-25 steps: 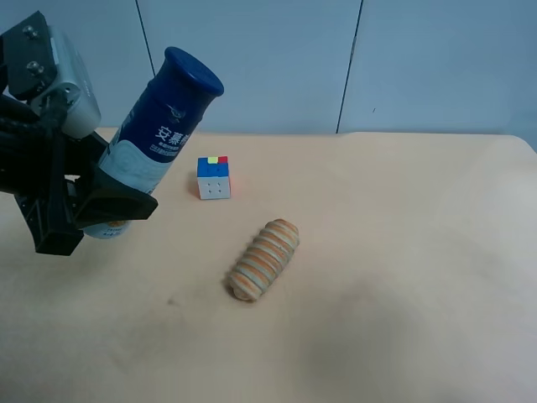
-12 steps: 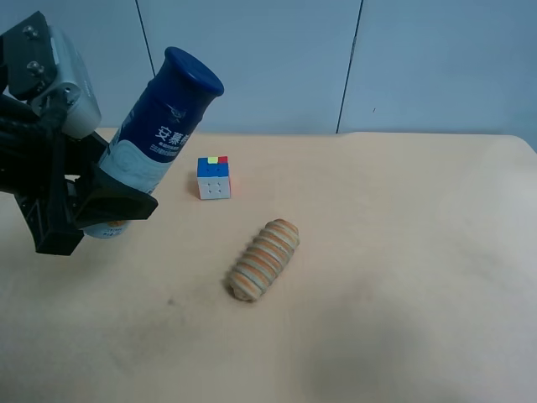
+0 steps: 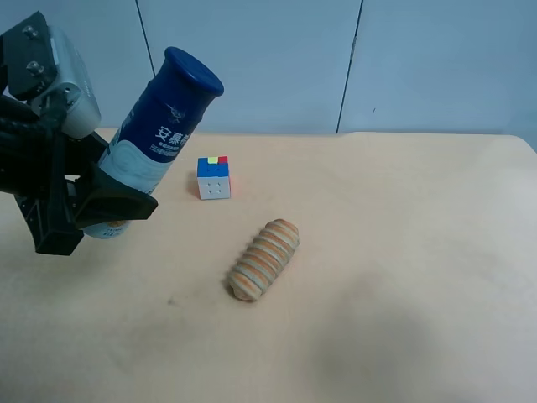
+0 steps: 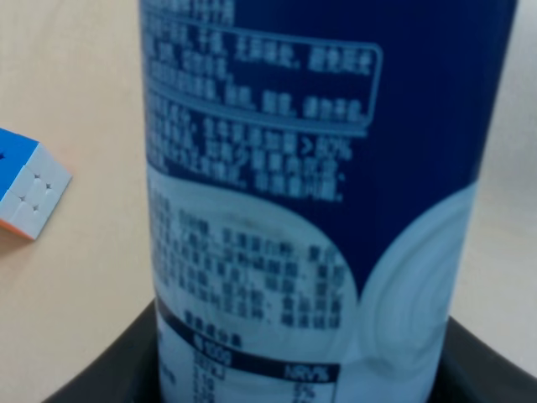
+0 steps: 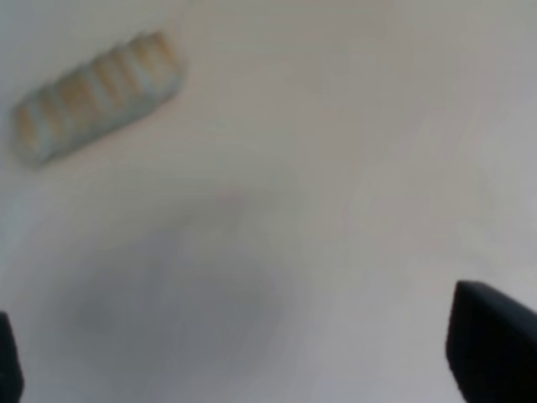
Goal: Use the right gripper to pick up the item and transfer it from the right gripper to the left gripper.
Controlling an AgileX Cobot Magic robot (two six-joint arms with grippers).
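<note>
The item [image 3: 159,143], a tall container with a dark blue cap and a white lower body, is held tilted above the table at the exterior high view's left. My left gripper [image 3: 80,206], black with a light grey block at its wrist, is shut on the item's lower body. The left wrist view shows the item [image 4: 310,168] filling the frame between the black fingers [image 4: 101,374]. My right gripper [image 5: 252,353] shows only in the right wrist view. It is open and empty above the bare table, with dark fingertips [image 5: 491,340] at the frame's corners.
A small colourful puzzle cube [image 3: 213,176] sits on the tan table [image 3: 403,252] near the item and shows in the left wrist view [image 4: 25,189]. A ribbed tan-and-orange roll [image 3: 264,259] lies mid-table and appears blurred in the right wrist view [image 5: 96,92].
</note>
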